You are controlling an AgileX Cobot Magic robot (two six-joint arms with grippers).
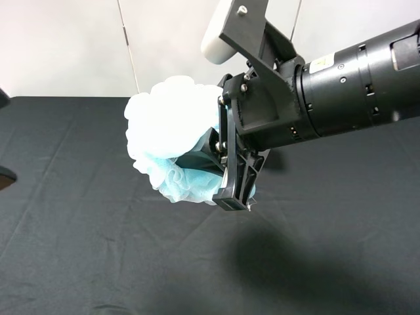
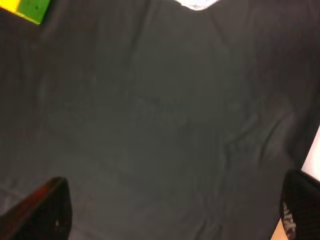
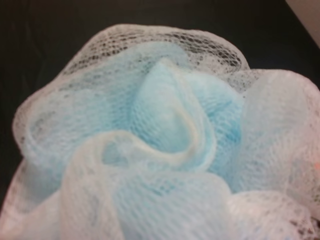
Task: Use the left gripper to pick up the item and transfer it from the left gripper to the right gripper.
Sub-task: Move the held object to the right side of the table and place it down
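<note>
The light-blue and white mesh pouf (image 1: 170, 141) hangs in the air above the black cloth, close to the high camera. My right gripper (image 1: 222, 169) is shut on its right side; one black linkage finger (image 1: 237, 176) shows and the other is hidden by the mesh. The pouf (image 3: 155, 145) fills the right wrist view and hides the fingers there. My left gripper (image 2: 172, 215) is open and empty over bare cloth, with its two dark fingertips (image 2: 47, 210) far apart. The left gripper is apart from the pouf.
A black cloth (image 1: 98, 249) covers the table. A green-yellow cube (image 2: 30, 7) and a white object (image 2: 197, 4) lie at the edge of the left wrist view. Dark shapes (image 1: 5, 176) sit at the high view's left edge.
</note>
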